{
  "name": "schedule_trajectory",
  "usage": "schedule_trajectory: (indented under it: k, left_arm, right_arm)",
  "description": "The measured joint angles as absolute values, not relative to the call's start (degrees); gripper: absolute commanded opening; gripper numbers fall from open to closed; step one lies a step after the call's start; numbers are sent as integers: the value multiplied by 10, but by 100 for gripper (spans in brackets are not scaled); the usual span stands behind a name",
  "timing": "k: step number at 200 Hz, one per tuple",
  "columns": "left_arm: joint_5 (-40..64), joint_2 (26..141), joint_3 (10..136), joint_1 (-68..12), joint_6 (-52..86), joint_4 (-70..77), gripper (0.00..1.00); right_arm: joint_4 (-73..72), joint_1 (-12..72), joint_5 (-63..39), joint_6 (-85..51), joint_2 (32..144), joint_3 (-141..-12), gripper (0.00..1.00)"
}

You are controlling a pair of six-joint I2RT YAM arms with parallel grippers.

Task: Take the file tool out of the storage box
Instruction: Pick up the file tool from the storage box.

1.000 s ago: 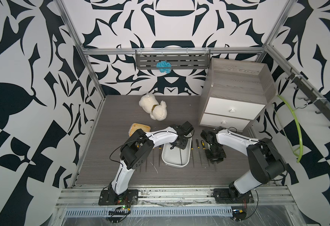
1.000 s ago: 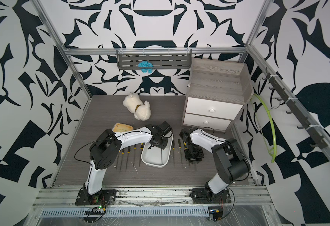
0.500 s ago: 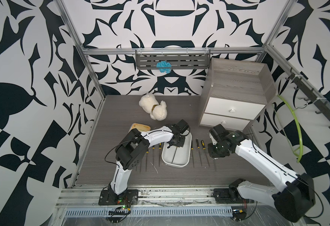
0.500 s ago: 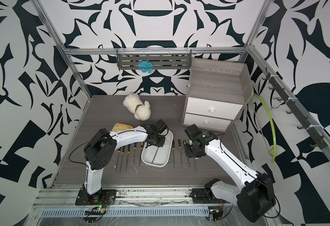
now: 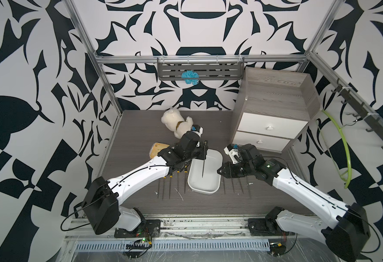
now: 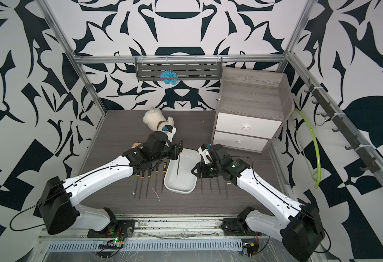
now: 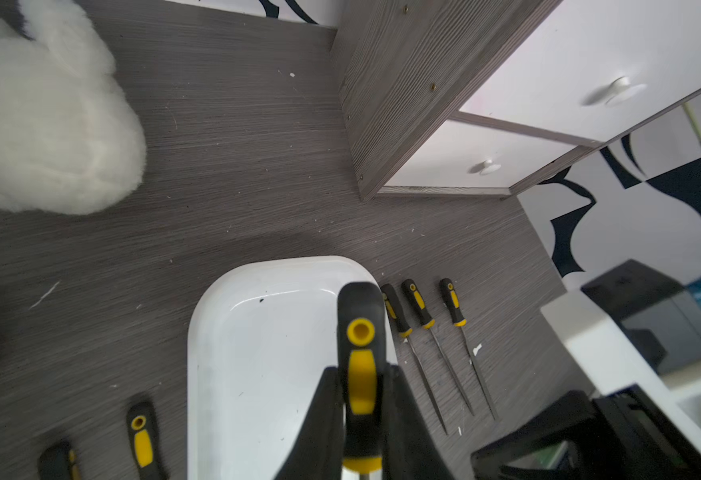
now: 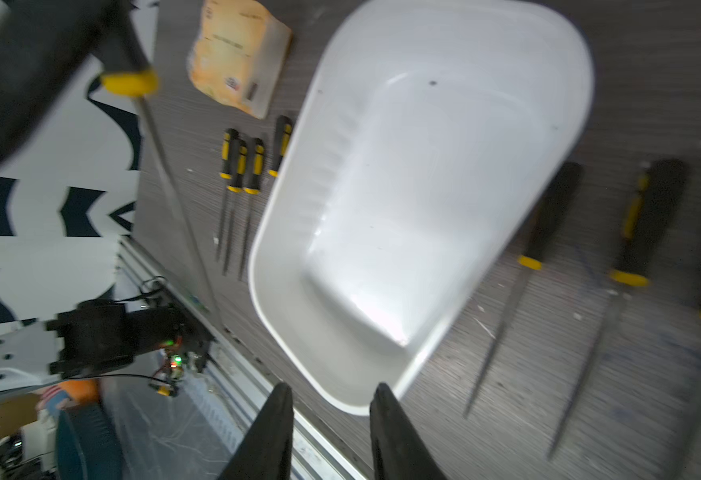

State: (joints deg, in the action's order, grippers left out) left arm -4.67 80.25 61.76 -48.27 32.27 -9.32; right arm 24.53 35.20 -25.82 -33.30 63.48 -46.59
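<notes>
Jaws clenched on the black-and-yellow handle of a slim steel file tool (image 5: 203,164), the left gripper (image 7: 361,368) holds it over the shallow white plastic storage box (image 5: 209,181); whether the blade tip touches the box floor cannot be told. The sound move is to hold the file steady over the box while the right gripper comes in to take it. The right gripper (image 8: 332,390), jaws apart and empty, hovers at the box's right rim and should move in over the box to the held file.
</notes>
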Motion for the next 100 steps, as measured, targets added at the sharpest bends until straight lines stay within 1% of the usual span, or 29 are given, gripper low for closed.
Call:
schedule_trajectory:
  k: [23,50,82,100]
  left_arm:
    - [-43,800,606,-483,331,-81,0]
    - [-41,801,598,-482,335,-70,0]
    - [-39,802,598,-482,337,-66,0]
    - [-43,802,597,-482,336,-66,0]
  right_arm:
    - [172,378,-284,-352,639,-463,41]
    - [118,411,-286,-359,656,-463,42]
    - [103,431,-281,-358,713,-470,42]
    - [108,432,-263,-354,726,-471,42]
